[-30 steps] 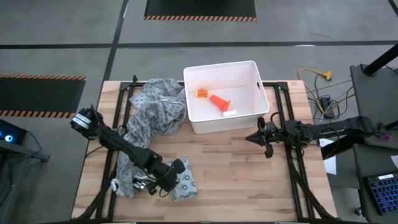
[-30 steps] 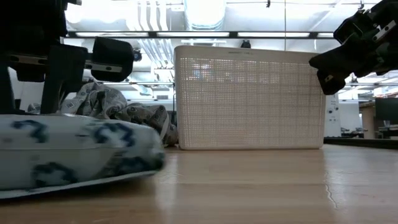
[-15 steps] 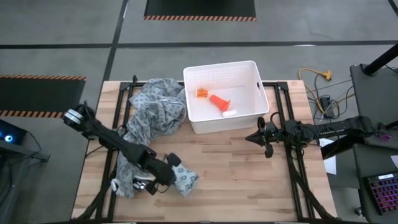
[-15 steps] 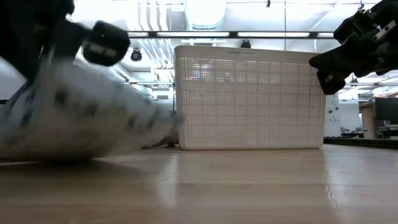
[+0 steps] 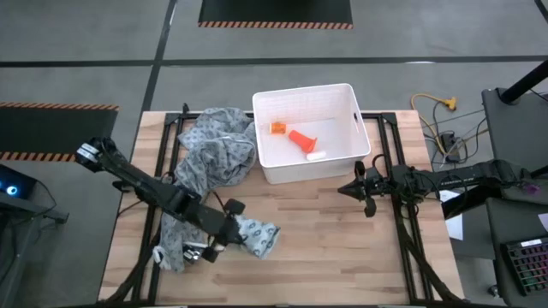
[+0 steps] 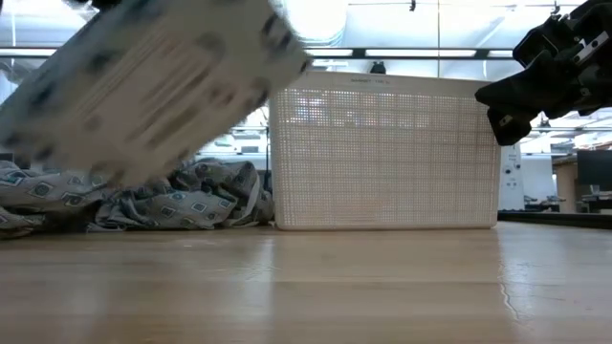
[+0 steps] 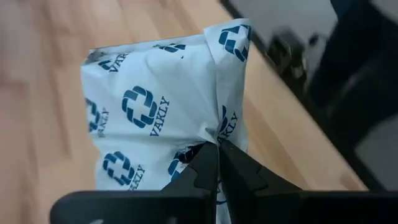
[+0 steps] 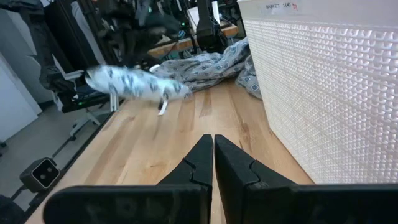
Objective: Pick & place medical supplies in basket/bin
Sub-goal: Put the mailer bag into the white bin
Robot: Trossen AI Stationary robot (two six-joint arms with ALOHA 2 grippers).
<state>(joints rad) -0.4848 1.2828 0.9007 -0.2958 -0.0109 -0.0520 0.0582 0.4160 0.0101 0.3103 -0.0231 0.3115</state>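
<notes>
My left gripper point(image 5: 233, 235) is shut on a flat pale packet point(image 5: 259, 237) printed with dark blue ring marks, near the table's front left. The packet also shows in the left wrist view point(image 7: 155, 112) and, tilted in the air, in the low view point(image 6: 153, 86). The white perforated bin point(image 5: 351, 162) stands at the far middle. It holds an orange tapered piece point(image 5: 301, 139), a small orange piece point(image 5: 278, 127) and a small white piece point(image 5: 316, 156). My right gripper point(image 5: 364, 195) is shut and empty point(image 8: 213, 146), just right of the bin's near corner. My left gripper pinches a puckered spot of the packet's wrapper point(image 7: 214, 132) between its two fingers, near one end. The fingers come from the table's left. The packet reaches out beyond them toward the right, lifted clear of the table and tilted.
A crumpled grey patterned cloth point(image 5: 218, 154) lies left of the bin and runs down under my left arm; it shows in the low view point(image 6: 172, 205) too. Bare wood lies between the packet and my right gripper. Black frame rails point(image 5: 398, 162) run along the table's sides.
My left gripper has gone up and a little toward the far right with the packet. The packet lay flat on the table a second ago. It has tipped up and now hangs tilted, clear of the wood. My right arm has kept still.
</notes>
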